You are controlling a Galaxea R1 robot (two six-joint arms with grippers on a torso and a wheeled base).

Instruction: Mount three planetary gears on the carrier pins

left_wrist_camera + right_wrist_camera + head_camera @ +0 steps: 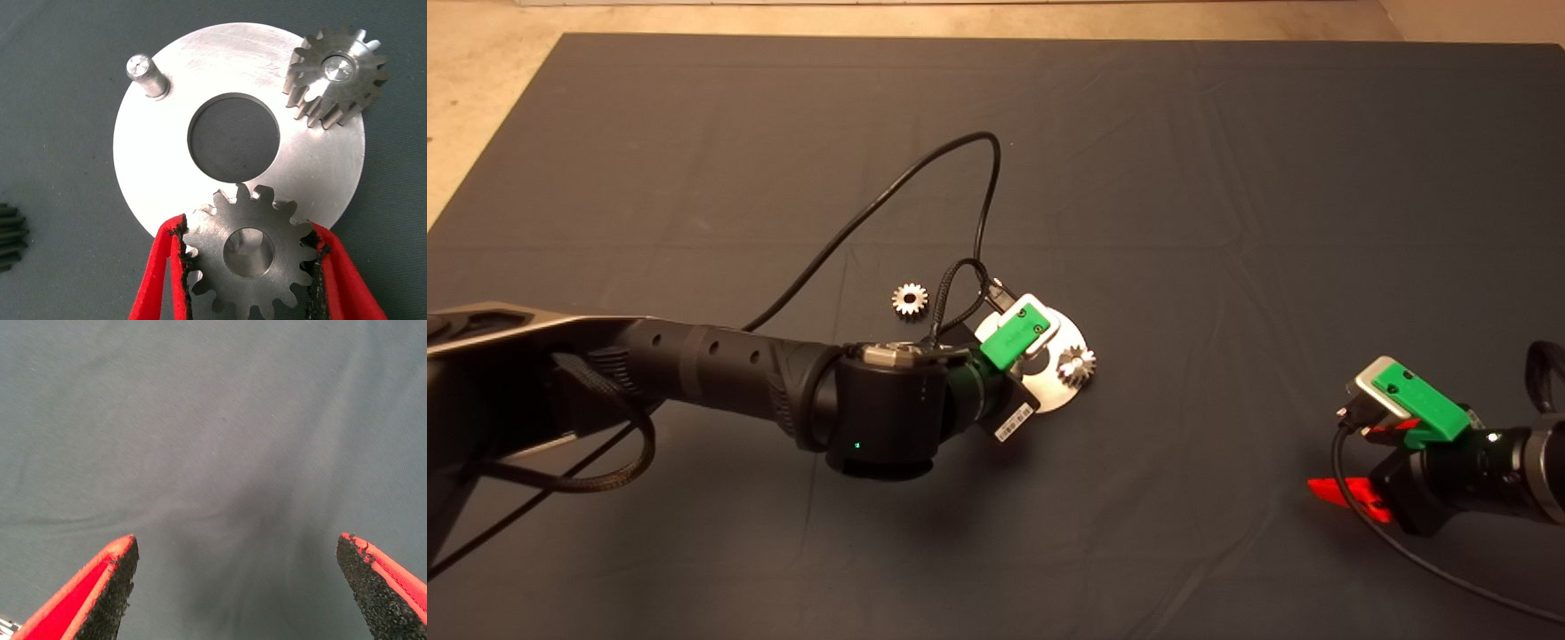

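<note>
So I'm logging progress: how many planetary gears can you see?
3. One gear sits on a carrier pin; a second gear is held by the left gripper over the plate; a third gear lies on the mat.

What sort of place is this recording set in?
Probably a robot assembly test bench: a dark mat spread over a table, a round plate with pins and gears, the left end effector gripping one gear.
</note>
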